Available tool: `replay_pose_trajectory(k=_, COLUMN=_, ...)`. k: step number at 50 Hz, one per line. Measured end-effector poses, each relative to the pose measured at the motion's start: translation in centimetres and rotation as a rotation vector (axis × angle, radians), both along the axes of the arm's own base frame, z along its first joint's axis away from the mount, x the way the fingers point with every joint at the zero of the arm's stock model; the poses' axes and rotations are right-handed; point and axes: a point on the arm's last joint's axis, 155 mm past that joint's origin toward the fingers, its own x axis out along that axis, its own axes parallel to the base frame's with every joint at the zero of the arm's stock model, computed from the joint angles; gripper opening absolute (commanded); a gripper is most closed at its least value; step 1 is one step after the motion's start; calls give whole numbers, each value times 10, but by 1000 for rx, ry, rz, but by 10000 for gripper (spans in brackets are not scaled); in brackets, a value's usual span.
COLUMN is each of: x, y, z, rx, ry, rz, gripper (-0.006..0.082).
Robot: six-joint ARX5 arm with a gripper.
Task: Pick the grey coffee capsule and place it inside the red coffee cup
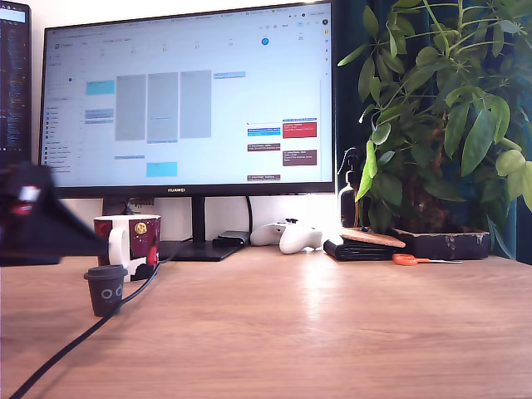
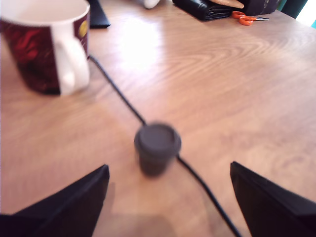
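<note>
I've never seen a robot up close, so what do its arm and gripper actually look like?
The gripper has two black, wedge-shaped fingers tapering to points. In the exterior view the arm is a blurred black bulk with a small red and white marking.

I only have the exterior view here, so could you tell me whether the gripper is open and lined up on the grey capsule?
Observer: Yes; in the wrist view the gripper is open, with the grey coffee capsule upright ahead between its two fingers.
Operator: Is it touching the capsule?
Observer: No, bare desk shows between each finger and the capsule.
Operator: Anything near it?
Observer: A black cable runs right past the capsule's base.
Operator: And the cup?
Observer: The red coffee cup shows a pale inside; its floor is out of frame.
</note>
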Motion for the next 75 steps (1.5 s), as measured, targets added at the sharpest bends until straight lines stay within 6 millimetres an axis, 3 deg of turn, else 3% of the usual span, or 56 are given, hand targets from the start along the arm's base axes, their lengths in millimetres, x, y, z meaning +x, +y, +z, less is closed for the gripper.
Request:
replay_pose_trajectory(k=10, x=14, y=-7, z=-24, rx=27, ry=83, rz=-10, gripper=670)
replay_pose_trajectory(k=15, x=13, y=-7, z=-32, rx=35, ry=108, rz=-10, gripper=569)
replay_pose_trajectory(k=22, x=18, y=-9, z=-27, rx=33, ry=94, rz=-11, gripper=316)
replay_pose_trajectory(k=26, x=20, y=-10, z=-24, rx=32, ry=83, rz=-12, gripper=238)
replay_pose_trajectory(k=39, x=21, y=-10, z=-23, rx=32, ry=83, rz=-13, gripper=166)
replay_pose_trajectory(k=49, x=22, y=-10, z=-22, rx=33, ry=73, rz=-15, gripper=164)
replay_pose_trajectory(k=63, x=41, y=-16, z=10, rx=-3, ry=-50, rz=-14, gripper=164)
replay_pose_trajectory(k=75, x=81, y=-24, z=75, rx=-47, ry=-206, rz=-5, gripper=164)
